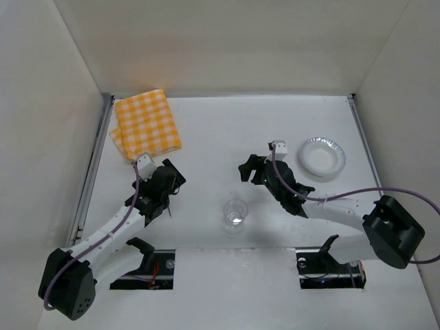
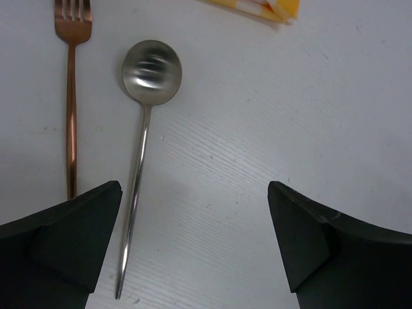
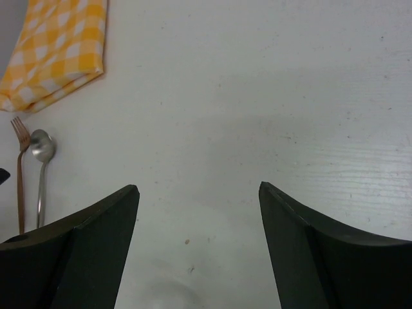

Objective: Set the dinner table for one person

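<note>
Looking down from the top: dinner table (image 1: 227,124) filling the middle of the frame, metal strips (image 1: 96,165) down both side edges, walls right behind them. Loads of bare white in the centre and along the top edge. Checked cloth (image 1: 146,122) tucked in the upper left corner, white plate (image 1: 322,157) near the right edge, clear glass (image 1: 234,214) lower centre between the arms. Left gripper (image 2: 193,193) spread wide, holding nothing. Right gripper (image 3: 198,193) released too, over bare tabletop. Only showing up in the wrist views: copper fork (image 2: 71,96) and silver spoon (image 2: 145,129), side by side, not touching, at the left of frame. Can't make them out from above.
</note>
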`<state>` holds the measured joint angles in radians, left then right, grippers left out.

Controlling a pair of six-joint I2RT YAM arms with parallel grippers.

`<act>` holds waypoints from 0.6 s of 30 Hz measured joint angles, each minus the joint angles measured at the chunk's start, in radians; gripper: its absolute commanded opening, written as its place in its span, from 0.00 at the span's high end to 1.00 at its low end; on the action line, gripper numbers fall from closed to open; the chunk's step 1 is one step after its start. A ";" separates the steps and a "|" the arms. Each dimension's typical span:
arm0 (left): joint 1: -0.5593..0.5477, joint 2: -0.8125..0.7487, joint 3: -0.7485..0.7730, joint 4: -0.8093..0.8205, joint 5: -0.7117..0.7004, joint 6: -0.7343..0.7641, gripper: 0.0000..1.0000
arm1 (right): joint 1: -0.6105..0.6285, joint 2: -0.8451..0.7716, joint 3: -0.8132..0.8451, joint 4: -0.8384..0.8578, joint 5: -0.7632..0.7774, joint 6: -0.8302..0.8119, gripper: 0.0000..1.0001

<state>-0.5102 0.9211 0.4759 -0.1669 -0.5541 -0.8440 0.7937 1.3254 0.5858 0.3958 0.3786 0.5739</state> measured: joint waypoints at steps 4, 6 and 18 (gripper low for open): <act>0.024 -0.007 0.001 -0.005 0.000 0.000 0.00 | 0.000 -0.002 0.000 0.008 0.000 0.002 0.25; 0.049 -0.022 0.002 -0.006 -0.001 0.001 0.00 | 0.000 -0.002 0.000 0.013 -0.001 0.003 0.31; 0.326 -0.007 0.041 0.080 0.032 0.003 0.68 | 0.000 -0.012 0.000 0.015 -0.021 0.010 0.92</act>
<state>-0.1844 0.9142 0.5167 -0.0872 -0.5224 -0.8410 0.7933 1.3132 0.5858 0.4110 0.3576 0.5838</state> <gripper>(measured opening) 0.754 0.065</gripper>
